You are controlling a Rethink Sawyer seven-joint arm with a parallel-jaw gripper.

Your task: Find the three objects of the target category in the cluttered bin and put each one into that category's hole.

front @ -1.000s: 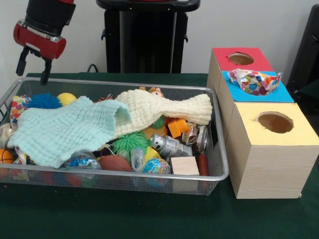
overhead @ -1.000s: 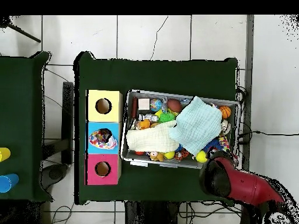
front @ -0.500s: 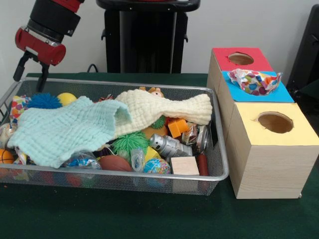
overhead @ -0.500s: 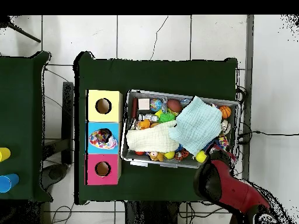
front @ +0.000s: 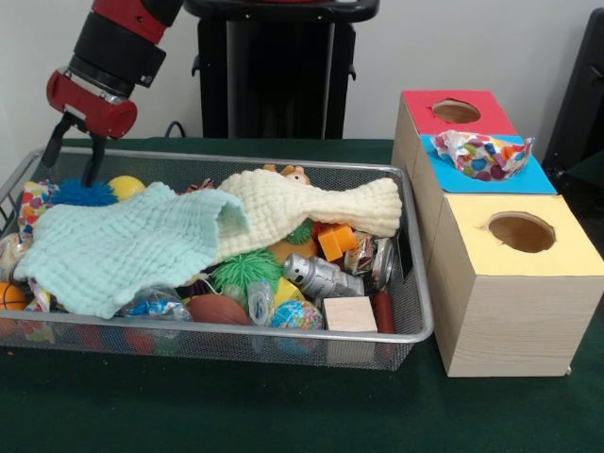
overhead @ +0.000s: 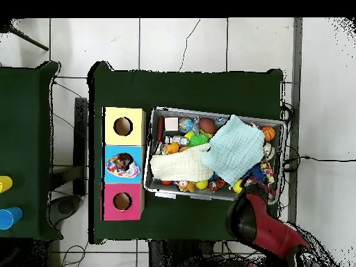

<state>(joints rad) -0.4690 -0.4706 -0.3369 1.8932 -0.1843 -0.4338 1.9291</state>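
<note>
Red-and-black gripper (front: 71,156), fingers spread and empty, hangs above the wire mesh bin (front: 415,326); directly beneath sits a fuzzy blue spiky ball (front: 83,192), likely soft, light, squashy — pinch across its middle.

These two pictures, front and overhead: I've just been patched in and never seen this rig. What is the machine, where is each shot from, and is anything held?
The machine is one red and black robot arm ending in a gripper. The front view looks across the table at it; the overhead view looks straight down. On the green table sits a wire mesh bin full of toys, partly covered by a pale blue cloth and a cream cloth. Beside it stand three boxes with round holes: red, blue, yellow. A colourful bag sits in the blue hole. The gripper hangs open over the bin's corner, holding nothing.
</note>
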